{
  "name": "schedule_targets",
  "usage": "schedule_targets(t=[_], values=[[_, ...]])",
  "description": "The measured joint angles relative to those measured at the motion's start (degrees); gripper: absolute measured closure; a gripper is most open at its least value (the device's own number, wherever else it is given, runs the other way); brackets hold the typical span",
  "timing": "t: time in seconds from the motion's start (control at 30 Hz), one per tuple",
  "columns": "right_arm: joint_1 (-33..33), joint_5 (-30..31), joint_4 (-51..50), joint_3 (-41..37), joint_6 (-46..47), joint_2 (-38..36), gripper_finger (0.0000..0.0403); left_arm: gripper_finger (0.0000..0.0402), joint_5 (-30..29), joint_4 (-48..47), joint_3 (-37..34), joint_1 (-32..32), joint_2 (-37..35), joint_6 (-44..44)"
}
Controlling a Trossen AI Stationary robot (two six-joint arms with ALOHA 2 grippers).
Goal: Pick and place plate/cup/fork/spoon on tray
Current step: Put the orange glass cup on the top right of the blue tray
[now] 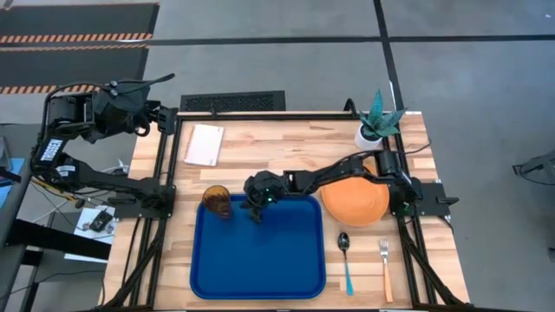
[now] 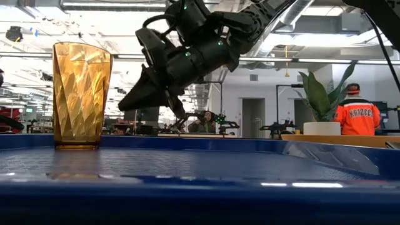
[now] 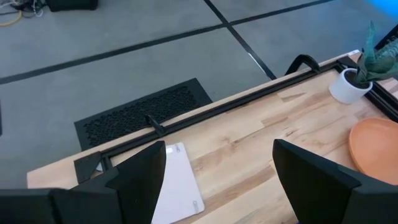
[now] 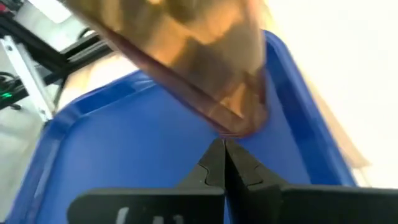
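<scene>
We see the cup (image 1: 217, 201) standing upright in the far left corner of the tray (image 1: 260, 260). Just right of it, the right claw (image 1: 255, 211) hangs above the tray, fingers pressed together, holding nothing.

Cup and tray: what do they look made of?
The cup looks like translucent amber plastic, possibly glass: light passes through it and its sides carry moulded diamond facets. The tray looks like moulded blue plastic with a fairly glossy finish: uniform colour, rounded corners, a raised rim and soft reflections on its floor in the low view. The right gripper hangs shut beside the cup.
</scene>
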Motion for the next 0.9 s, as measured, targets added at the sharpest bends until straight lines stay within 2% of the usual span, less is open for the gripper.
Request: schedule_targets(t=[0.9], values=[[0.1,1.7,5.3,0.0,-0.9,-0.1,0.0393,0.012,-0.2,0.0,0.0,0.0,0.0,-0.4]])
